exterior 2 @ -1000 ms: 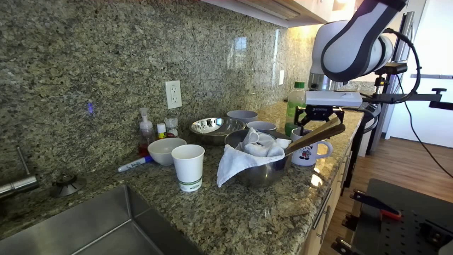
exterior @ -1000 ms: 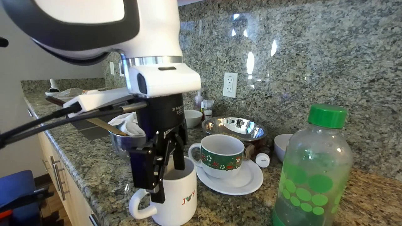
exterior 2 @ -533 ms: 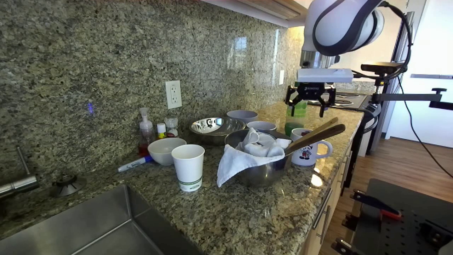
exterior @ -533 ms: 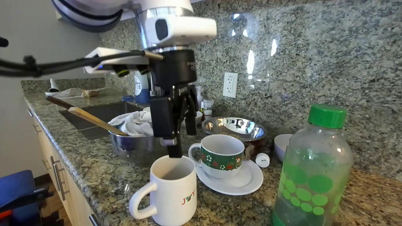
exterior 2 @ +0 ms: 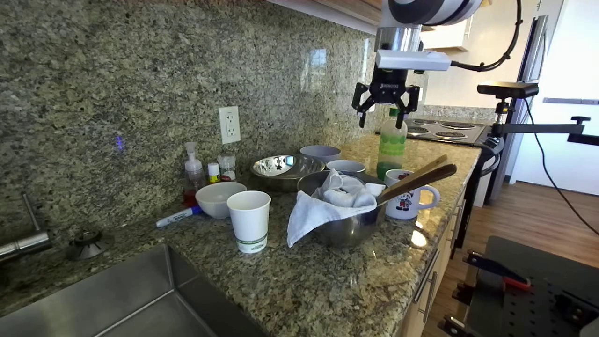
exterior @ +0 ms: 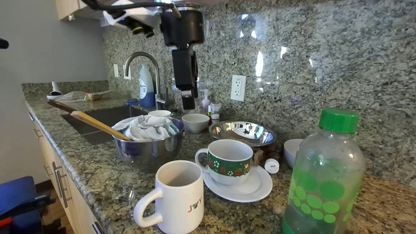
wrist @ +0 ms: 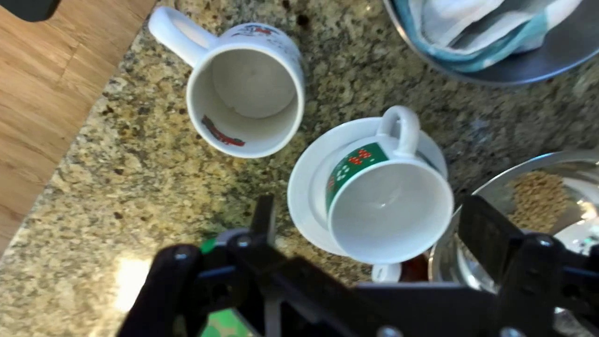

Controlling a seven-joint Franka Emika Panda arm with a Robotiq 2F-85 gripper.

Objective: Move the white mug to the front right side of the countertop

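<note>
Mug of white ceramic (exterior: 179,208), tall and loop-handled: stood upright at the near side, left of the middle in an exterior view, on the speckled brown-grey granite countertop (exterior: 234,217), its handle turned left toward the front edge.
Bottle of clear plastic (exterior: 325,175), green-capped and printed with green dots: placed upright at the near right, well apart from the mug.
Cup of white ceramic (exterior: 224,167), wide and green-banded: rested on a round white saucer (exterior: 258,190), just beyond the mug and to its right.
Gripper (exterior 2: 380,124), black and two-fingered: held high over the countertop, well above the mug's rim and apart from it; the fingers (wrist: 265,215) are spread wide.
Bowl of polished steel (exterior: 152,156), deep and round: set beyond the mug, left of the cup; a rumpled white cloth (exterior: 146,130) is heaped in it, and two wooden handles (exterior: 100,126) are leaned out over its left rim.
Dish of shiny steel (exterior: 260,128), shallow: set beyond the cup; beige grains (wrist: 538,201) are shown in it by the wrist view.
Sink of dark steel (exterior: 107,115): let into the countertop, far left.
</note>
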